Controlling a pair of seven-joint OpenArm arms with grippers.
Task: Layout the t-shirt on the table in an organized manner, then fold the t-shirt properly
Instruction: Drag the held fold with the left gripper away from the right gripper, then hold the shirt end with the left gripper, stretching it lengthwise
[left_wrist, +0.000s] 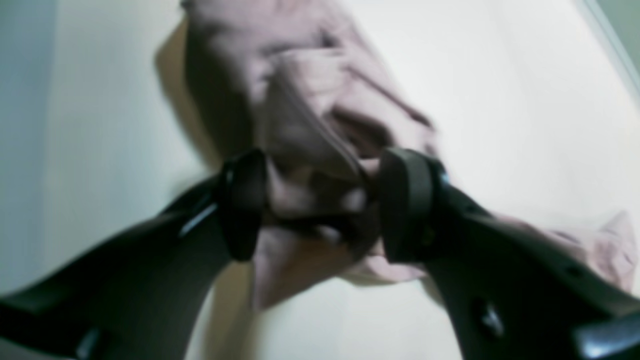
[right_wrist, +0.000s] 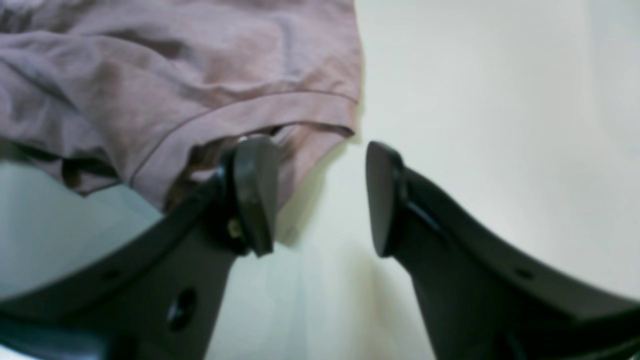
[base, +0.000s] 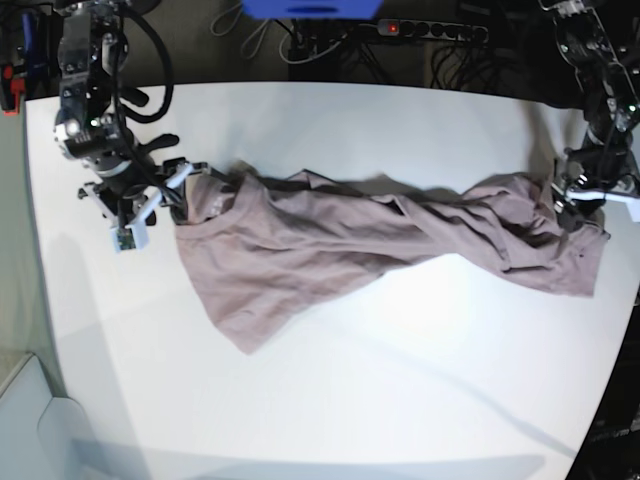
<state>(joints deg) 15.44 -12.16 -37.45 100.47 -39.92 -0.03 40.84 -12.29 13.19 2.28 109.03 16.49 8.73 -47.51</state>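
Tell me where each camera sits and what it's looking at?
Left wrist: sits on the left arm, looking past the left gripper at bunched t-shirt between its fingers.
Right wrist: sits on the right arm, looking past the open right gripper at a shirt hem and the table.
Base: looks down on the table, with both arms at the stretched shirt's ends.
All three views share the shirt and table.

Behind the desk's (base: 330, 400) far edge lies a dark floor strewn with black cables (base: 330, 50); among them a power strip (base: 430, 30) with a red light, beside a blue object (base: 310, 8).
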